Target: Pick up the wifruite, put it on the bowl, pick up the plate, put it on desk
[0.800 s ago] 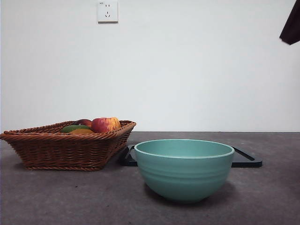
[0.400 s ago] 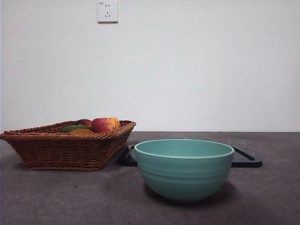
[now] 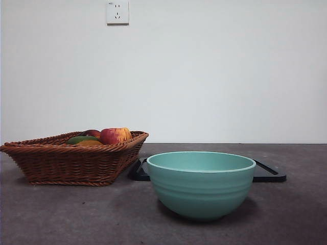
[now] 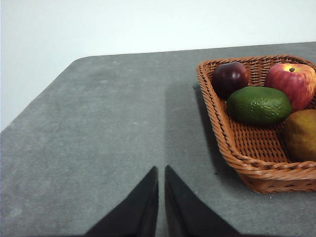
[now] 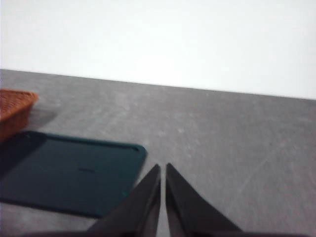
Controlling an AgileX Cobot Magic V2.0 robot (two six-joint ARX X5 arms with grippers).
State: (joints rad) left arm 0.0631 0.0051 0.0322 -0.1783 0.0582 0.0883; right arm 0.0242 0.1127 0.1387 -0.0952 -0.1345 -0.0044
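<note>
Step 1 not begun: fruit [image 4: 259, 104] in basket [image 3: 71, 161] beside bowl [image 3: 200, 184], tray [image 5: 64, 170] behind bowl. Left hand [image 4: 161, 173] & right hand [image 5: 162, 170] pressed together, empty. Next: spread left hand, reach into basket.

1. Left gripper [image 4: 161, 170]: jaws pressed together, tips nearly touching, holding nothing (hovering above the surface).
2. Right gripper [image 5: 162, 168]: same pose, jaws closed and empty.
3. Neither arm shows in the front view.

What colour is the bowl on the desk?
Teal-green bowl, best shown in the front view.
</note>
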